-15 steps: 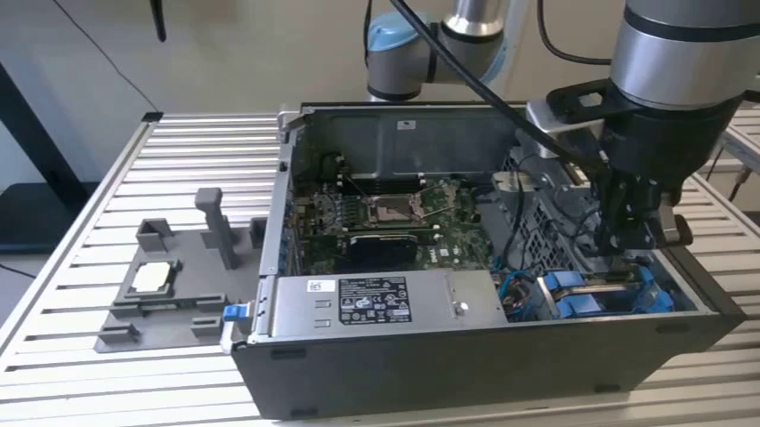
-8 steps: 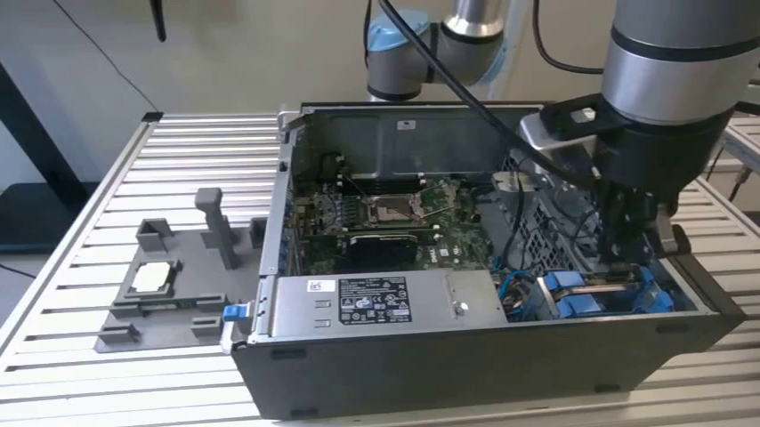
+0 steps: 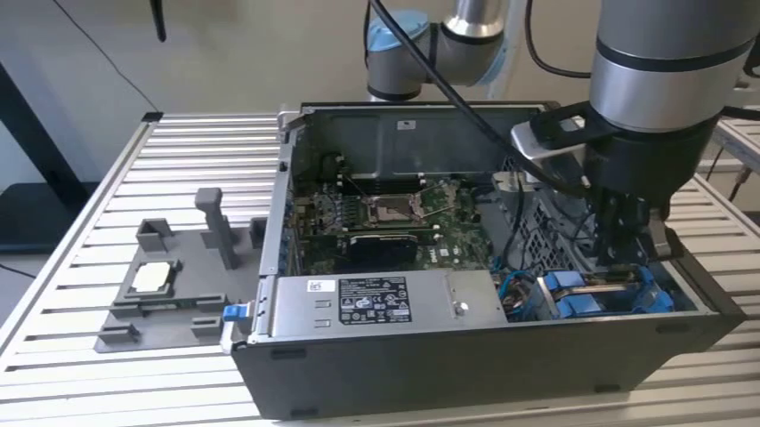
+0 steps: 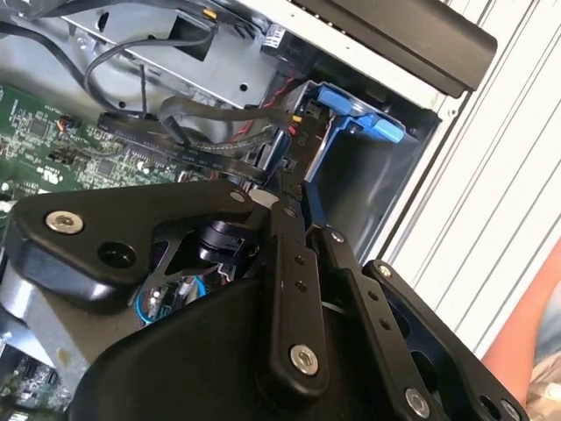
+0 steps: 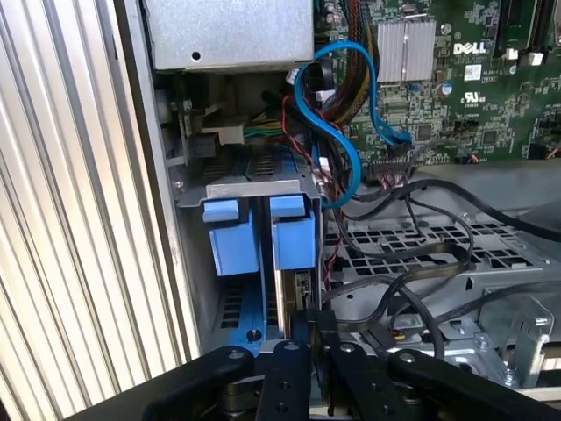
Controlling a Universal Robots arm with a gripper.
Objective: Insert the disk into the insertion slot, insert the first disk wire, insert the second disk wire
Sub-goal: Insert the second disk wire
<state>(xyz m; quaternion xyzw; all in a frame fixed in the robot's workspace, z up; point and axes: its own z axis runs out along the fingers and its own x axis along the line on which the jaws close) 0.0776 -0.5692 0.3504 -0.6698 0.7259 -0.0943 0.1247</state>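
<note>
Disk (image 5: 292, 303) edge-on between blue tabs (image 5: 263, 235)

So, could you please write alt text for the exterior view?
A robot arm's gripper reaches down into an open computer case on a slatted table, beside the blue drive carriers at the exterior view's right. A grey fixture sits left of the case.

You see one open computer case (image 3: 475, 374), one robot arm (image 3: 665, 80) with one gripper (image 5: 320, 338), one grey power-supply box (image 3: 380, 302) and one green motherboard (image 3: 392, 218). In the first wrist view, two blue tabs (image 5: 232, 237) sit side by side beside one blue cable (image 5: 346, 158). One grey fixture (image 3: 178, 285) lies on the table (image 3: 95, 178).
</note>
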